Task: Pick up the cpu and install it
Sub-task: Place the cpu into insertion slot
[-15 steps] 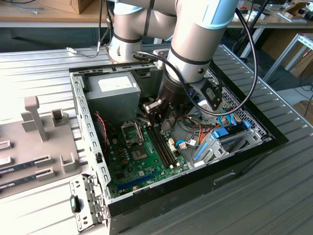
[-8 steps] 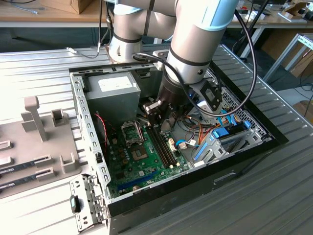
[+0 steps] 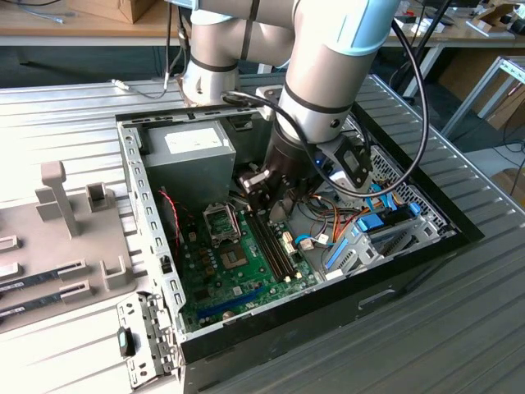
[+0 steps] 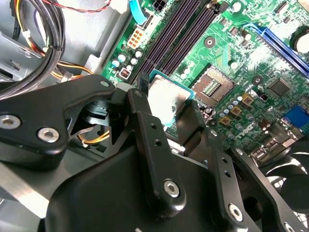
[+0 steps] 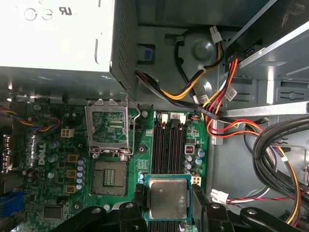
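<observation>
Clamping the cpu (image 5: 168,198) by two opposite edges, the gripper (image 3: 261,187) is hanging low inside the open computer case (image 3: 131,176). Its black fingers (image 5: 199,208) are pressing against the chip's green rim, and the dull metal lid is facing the wrist cameras. In the first wrist view the chip is floating above the memory slots (image 5: 169,145), just beside the empty socket (image 5: 110,178) and not yet over it, while the socket's hinged frame (image 5: 108,129) is standing open. The work in hand appears to be carrying the chip across to that socket. Doing it well probably means holding the chip level, squaring its outline to the socket's, and staying clear of the raised frame and of the cable bundle (image 5: 270,145) running close by. A tilted or twisted approach is risking the socket's fine contacts. The green motherboard (image 3: 238,275) is lying flat in the case, crowded with small parts, and the grey power-supply box (image 3: 184,152) is sitting at its far end. The case is resting on a slatted metal table (image 3: 459,328), with a grey fixture tray (image 3: 57,246) lying on the exterior view's left. Wooden workbenches (image 3: 82,29) are lining the room behind.
</observation>
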